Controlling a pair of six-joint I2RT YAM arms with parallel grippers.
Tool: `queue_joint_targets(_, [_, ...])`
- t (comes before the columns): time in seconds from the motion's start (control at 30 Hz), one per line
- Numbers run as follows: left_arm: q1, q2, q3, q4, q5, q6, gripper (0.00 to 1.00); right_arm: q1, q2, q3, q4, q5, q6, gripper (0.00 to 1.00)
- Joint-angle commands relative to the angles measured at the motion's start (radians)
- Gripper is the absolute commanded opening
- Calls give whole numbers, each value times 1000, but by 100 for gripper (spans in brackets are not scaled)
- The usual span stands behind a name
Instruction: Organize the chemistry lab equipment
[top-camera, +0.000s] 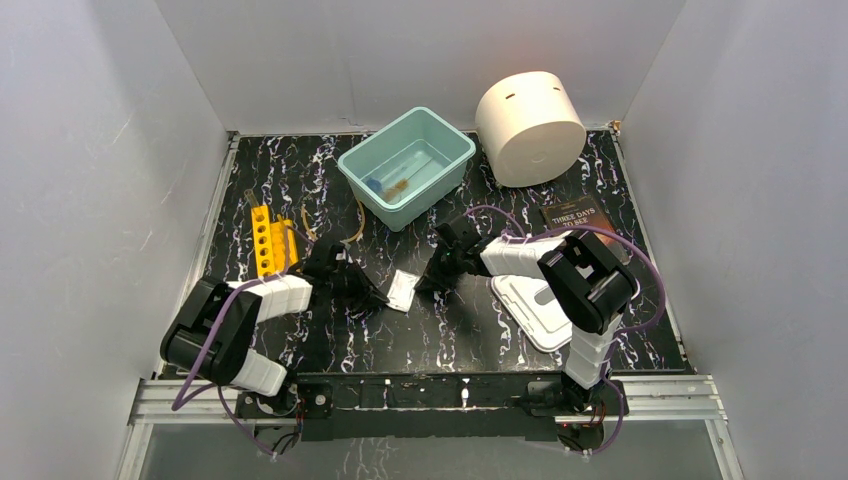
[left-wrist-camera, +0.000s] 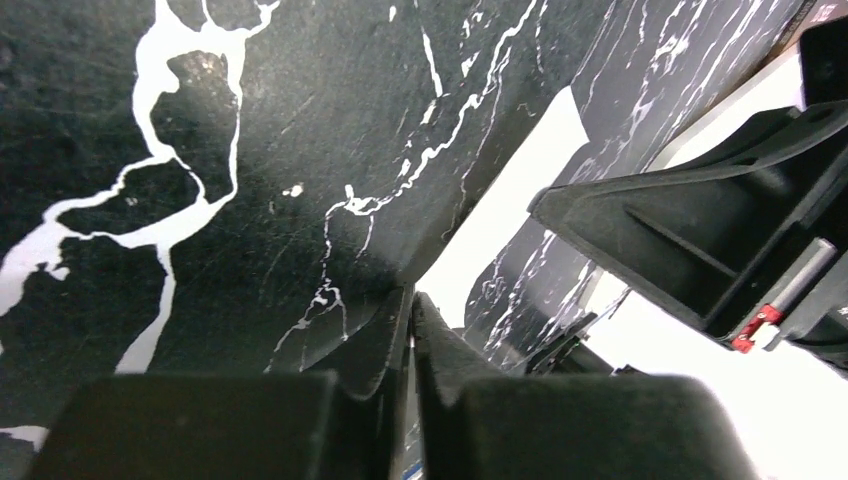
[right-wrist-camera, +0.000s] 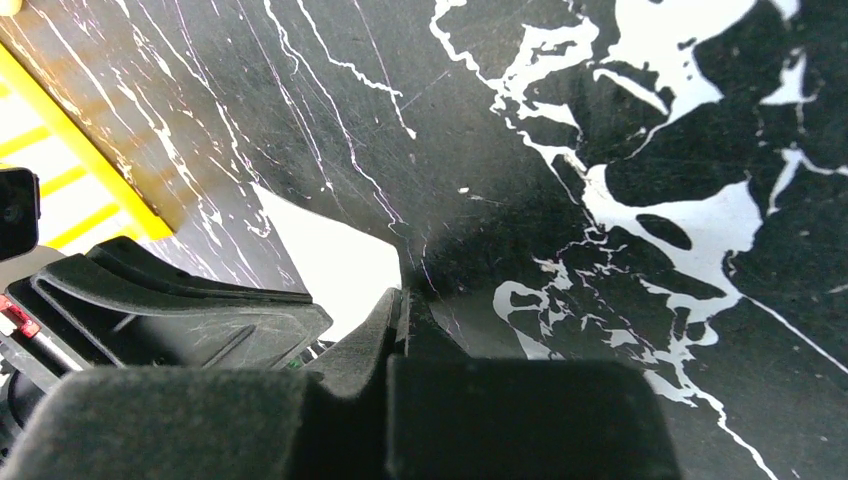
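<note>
A flat white piece of paper lies on the marbled mat between my two grippers. My left gripper has its jaws pressed together on the paper's left edge; the thin sheet rises from between them. My right gripper is shut on the opposite edge, with the paper just to its left. A blue-capped tube and a wooden-handled brush lie inside the teal bin. Amber tubing curls beside the bin.
A yellow tube rack sits behind the left arm. A big cream cylinder stands at the back right, with a dark book in front of it. A white lid lies under the right arm. White walls enclose the mat.
</note>
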Motion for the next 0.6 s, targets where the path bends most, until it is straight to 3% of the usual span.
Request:
queue_joint_targets(0.0, [5, -7, -5, 6, -8, 11, 0, 7, 8, -11, -20, 25, -60, 0])
queue_joint_targets(0.17, [5, -39, 28, -14, 25, 24, 0, 4, -53, -10, 23, 13, -123, 3])
queue_joint_targets(0.37, [10, -82, 134, -148, 41, 46, 0, -4, -162, -23, 25, 24, -145, 55])
queue_joint_targets(0.57, [27, -67, 188, -182, 117, -4, 0, -11, -224, -76, 65, 10, -75, 75])
